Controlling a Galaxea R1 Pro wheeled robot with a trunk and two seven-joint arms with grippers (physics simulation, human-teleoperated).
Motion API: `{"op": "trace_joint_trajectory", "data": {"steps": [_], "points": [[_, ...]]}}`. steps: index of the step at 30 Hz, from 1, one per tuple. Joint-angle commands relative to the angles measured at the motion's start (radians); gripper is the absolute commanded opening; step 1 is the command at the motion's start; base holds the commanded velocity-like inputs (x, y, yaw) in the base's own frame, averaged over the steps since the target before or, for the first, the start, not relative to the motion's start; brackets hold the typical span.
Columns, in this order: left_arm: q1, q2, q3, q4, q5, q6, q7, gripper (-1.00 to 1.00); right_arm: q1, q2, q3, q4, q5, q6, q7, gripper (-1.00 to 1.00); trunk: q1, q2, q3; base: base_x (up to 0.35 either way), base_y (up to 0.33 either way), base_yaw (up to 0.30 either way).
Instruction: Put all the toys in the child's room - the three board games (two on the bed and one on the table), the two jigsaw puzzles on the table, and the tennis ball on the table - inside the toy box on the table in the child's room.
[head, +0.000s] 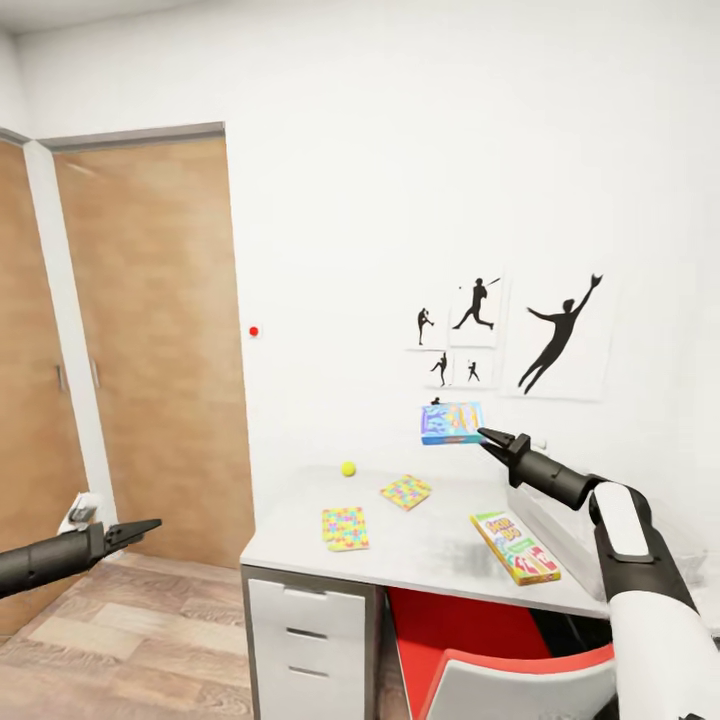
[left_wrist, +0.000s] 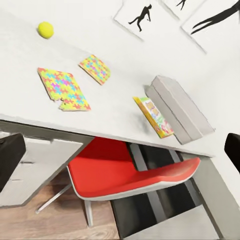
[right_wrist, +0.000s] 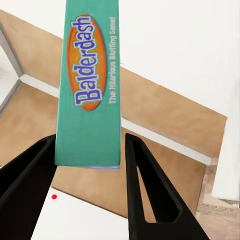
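Above the table (head: 420, 545), teal-edged board game (head: 452, 422) ("Balderdash")

Head view faces the table (head: 420, 545) from afar; left wrist view shares it, nearer

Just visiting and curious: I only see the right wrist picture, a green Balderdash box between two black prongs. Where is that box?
Observer: The right claw holds the game box in the air above a white desk.
Visitor: Anything on the desk?
Observer: A small ball, two puzzle squares and another flat box.
Visitor: And the other arm?
Observer: The left claw hangs open and empty beside the desk, over the floor.
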Motion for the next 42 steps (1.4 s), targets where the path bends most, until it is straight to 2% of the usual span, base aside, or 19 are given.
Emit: {"op": "trace_joint_trajectory", "data": {"steps": [1, 4, 6, 8, 9, 11, 13, 15, 19, 23, 24, 26, 30, 35, 42], "points": [[-0.012, 0.010, 0.001, -0.016, -0.001, 0.018, -0.005, 1.00, -0.001, -0.003, -0.008, 0.001, 0.007, 0.004, 0.010, -1.00, 0.000, -0.001, 0.000, 0.000, 0.000, -0.240], [-0.084, 0.027, 0.000, -0.041, -0.005, 0.053, -0.005, 1.00, -0.001, -0.033, -0.017, 0.001, 0.007, 0.004, 0.010, -1.00, 0.000, -0.001, 0.003, 0.000, 0.000, -0.242], [-0.140, 0.031, 0.000, -0.046, -0.009, 0.065, -0.005, 1.00, 0.000, -0.058, -0.019, 0.001, 0.005, 0.004, 0.010, -1.00, 0.000, -0.001, 0.005, 0.000, 0.000, -0.244], [-0.185, 0.032, -0.002, -0.048, -0.010, 0.072, -0.005, 1.00, 0.000, -0.073, -0.020, 0.001, 0.005, 0.004, 0.010, -1.00, 0.000, -0.001, 0.007, 0.000, 0.000, -0.244], [-0.204, 0.031, -0.011, -0.048, -0.010, 0.073, -0.005, 1.00, 0.001, -0.077, -0.021, 0.001, 0.004, 0.004, 0.010, -1.00, 0.000, -0.001, 0.008, 0.000, 0.000, -0.244], [-0.229, 0.029, -0.060, -0.048, -0.009, 0.073, -0.005, 1.00, 0.001, -0.080, -0.021, 0.000, 0.004, 0.004, 0.010, -1.00, 0.000, -0.001, 0.010, 0.000, 0.000, -0.244], [-0.240, 0.028, -0.125, -0.047, -0.006, 0.073, -0.004, 1.00, 0.001, -0.082, -0.022, 0.000, 0.004, 0.004, 0.010, -1.00, 0.000, -0.001, 0.012, 0.000, 0.000, -0.244], [-0.246, 0.025, -0.166, -0.047, -0.004, 0.073, -0.003, 1.00, 0.001, -0.083, -0.024, -0.001, 0.004, 0.004, 0.010, -1.00, 0.000, -0.001, 0.014, 0.000, 0.000, -0.244], [-0.249, 0.003, -0.193, -0.048, -0.003, 0.073, -0.002, 1.00, 0.001, -0.095, -0.023, -0.001, 0.004, 0.004, 0.010, -1.00, 0.000, -0.001, 0.018, 0.000, 0.000, -0.244], [-0.280, -0.051, -0.203, -0.048, -0.009, 0.072, 0.005, 1.00, 0.001, -0.104, -0.023, -0.001, 0.004, 0.004, 0.010, -1.00, 0.000, -0.001, 0.022, 0.000, 0.000, -0.244], [-0.285, -0.057, -0.206, -0.048, -0.010, 0.072, 0.005, 1.00, 0.001, -0.105, -0.023, 0.000, 0.004, 0.004, 0.010, -1.00, 0.000, -0.001, 0.023, 0.000, 0.000, -0.244], [-0.297, -0.070, -0.237, -0.048, -0.011, 0.073, 0.006, 1.00, 0.001, -0.107, -0.023, 0.000, 0.004, 0.004, 0.010, -1.00, 0.000, -0.001, 0.025, 0.000, 0.000, -0.244], [-0.306, -0.079, -0.303, -0.047, -0.012, 0.073, 0.007, 1.00, 0.001, -0.110, -0.023, 0.001, 0.004, 0.004, 0.010, -1.00, 0.000, -0.001, 0.029, 0.051, 0.000, -0.244], [-0.312, -0.081, -0.321, -0.048, -0.008, 0.073, 0.007, 1.00, 0.001, -0.118, -0.023, 0.001, 0.004, 0.004, 0.010, -1.00, 0.000, -0.001, 0.034, 0.105, 0.000, -0.244], [-0.312, -0.081, -0.323, -0.048, -0.009, 0.073, 0.007, 1.00, 0.001, -0.121, -0.023, 0.022, 0.004, 0.004, 0.010, -1.00, 0.000, -0.001, 0.040, 0.066, 0.031, -0.245]]}}
